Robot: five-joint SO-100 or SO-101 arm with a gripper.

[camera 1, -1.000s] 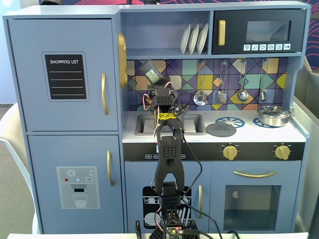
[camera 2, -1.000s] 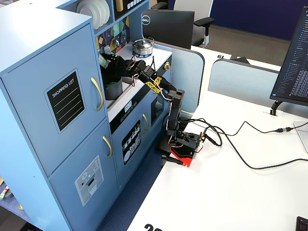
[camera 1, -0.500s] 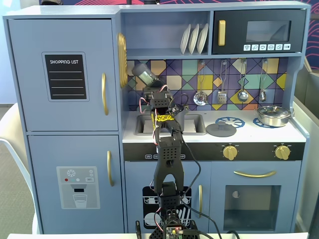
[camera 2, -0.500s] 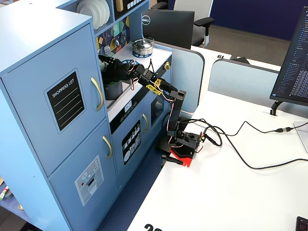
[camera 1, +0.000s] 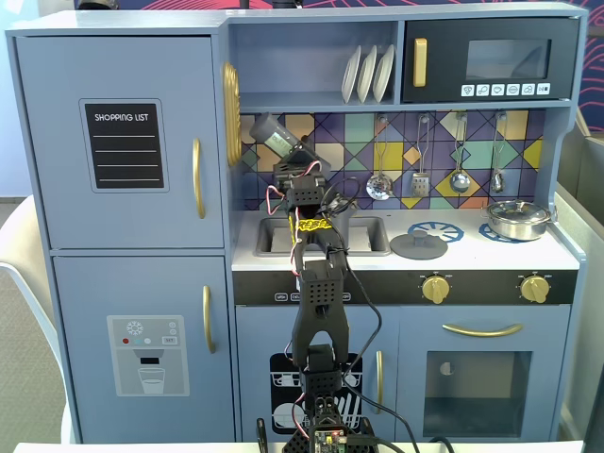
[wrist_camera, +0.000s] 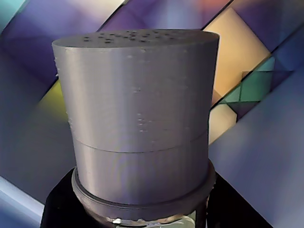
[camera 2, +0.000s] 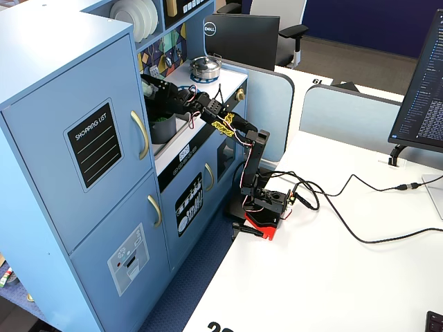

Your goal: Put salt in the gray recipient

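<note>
Salt shaker [camera 1: 275, 138] is pinched in the gripper [camera 1: 291, 162], lifted over the sink [camera 1: 274, 238] w/ long axis tilted up-left in a fixed view, perforated top [wrist_camera: 135, 38] toward the backsplash. Gray recipient [camera 2: 165, 128] shows only in the other fixed view, just below/near the gripper, partly hidden. Next: top needs tipping down over it, I'd judge.

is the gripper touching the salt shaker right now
Touching. The wrist view shows the salt filling the frame, its base seated between the dark fingers; a fixed view shows the gripper holding it tilted above the sink.
</note>
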